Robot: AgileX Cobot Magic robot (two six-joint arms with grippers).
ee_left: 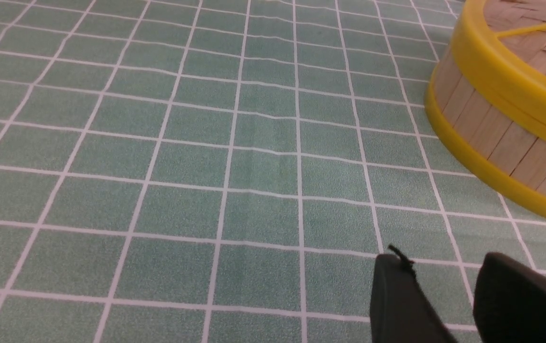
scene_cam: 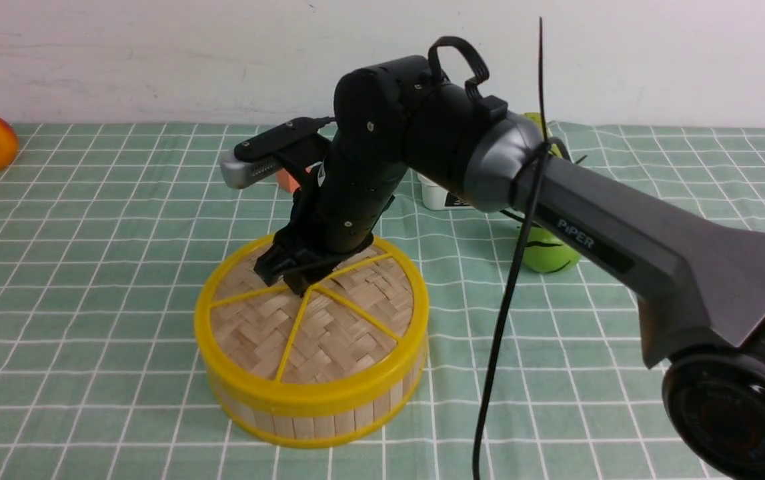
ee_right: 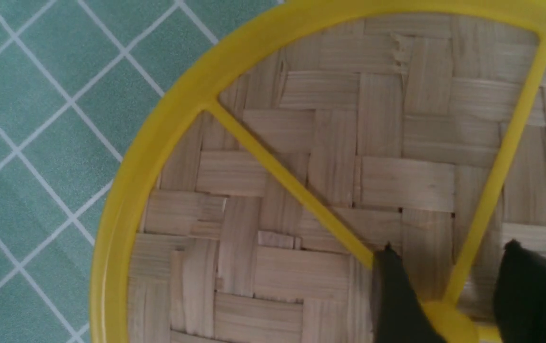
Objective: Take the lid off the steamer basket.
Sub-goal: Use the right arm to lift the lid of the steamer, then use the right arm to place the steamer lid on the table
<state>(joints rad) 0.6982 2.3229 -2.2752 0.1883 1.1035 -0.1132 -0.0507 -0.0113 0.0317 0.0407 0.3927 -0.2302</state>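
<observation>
Woven bamboo lid: here it is, the lid [scene_cam: 349, 333] sitting flat on the steamer basket [scene_cam: 315, 427], yellow rim all the way round, no gap showing at the near side!
Steamer basket: upright on the green checked cloth [scene_cam: 89, 267], its floor hidden under that cover.
Right gripper: right over the middle, the right gripper [ee_right: 450, 247] has its fingers apart, with the yellow central knob [ee_right: 451, 324] between them; one finger looks right beside it, clear space on the other side, so no firm grip to be seen.
Left gripper: out beside the basket, the left gripper [ee_left: 439, 257] stands with a gap between its fingers, holding nothing.
Progress: the reach looks done, folks, and lining up nearly so.
Still to play: close on the knob, raise the lid clear, set it down away from the basket.
</observation>
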